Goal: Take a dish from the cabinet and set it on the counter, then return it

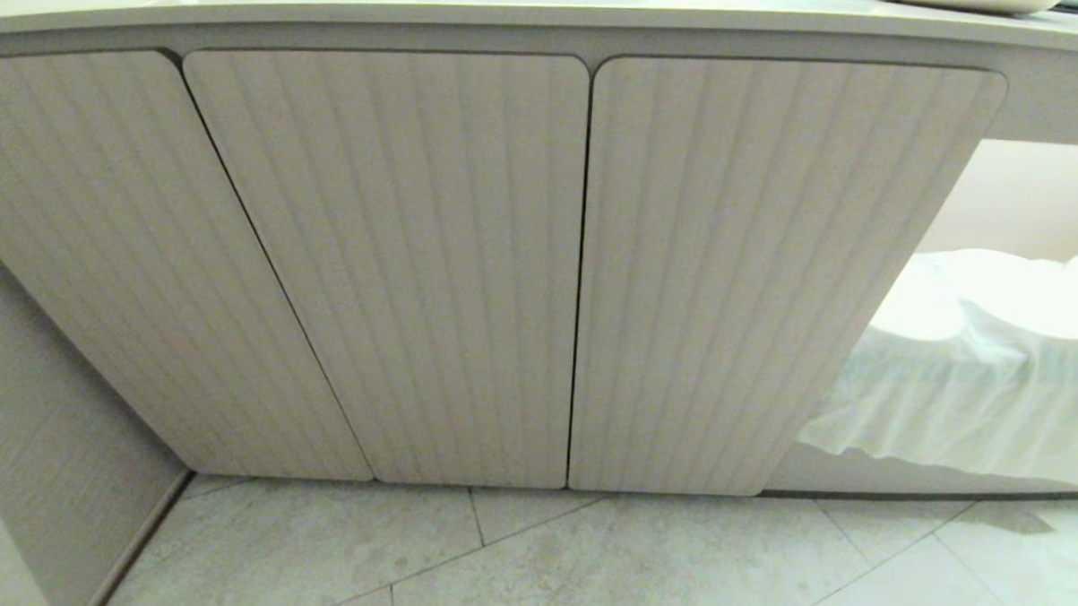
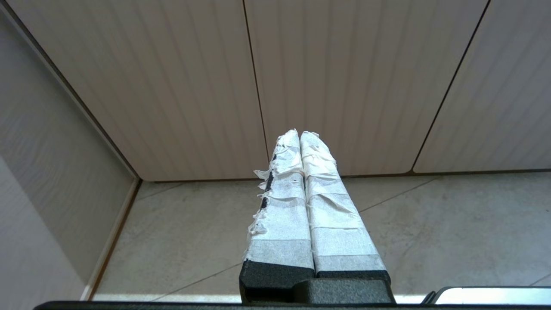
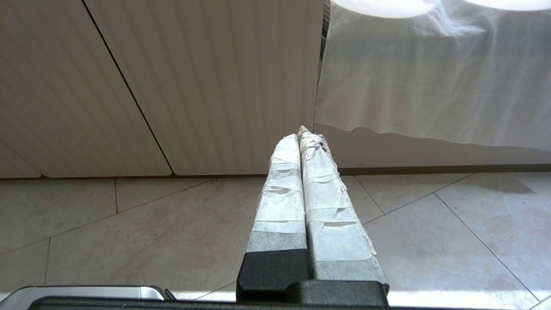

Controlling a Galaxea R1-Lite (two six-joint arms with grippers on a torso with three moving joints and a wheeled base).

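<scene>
The low beige cabinet [image 1: 397, 271] faces me with its fluted, round-cornered doors all closed. Above it runs the cream counter [image 1: 477, 14] with a rounded front edge. The dish is hidden. Neither arm shows in the head view. In the left wrist view my left gripper [image 2: 299, 134] is shut with nothing in it, its taped fingers pressed together, low over the floor and short of the cabinet doors [image 2: 344, 86]. In the right wrist view my right gripper [image 3: 298, 137] is likewise shut with nothing held, pointing at the right end of the cabinet [image 3: 206, 86].
Grey floor tiles [image 1: 584, 565] lie in front of the cabinet. A side wall panel [image 1: 41, 429] closes off the left. To the right of the cabinet hangs a white cloth [image 1: 976, 381] over a recess. A pale object [image 1: 971, 2] rests on the counter's far right.
</scene>
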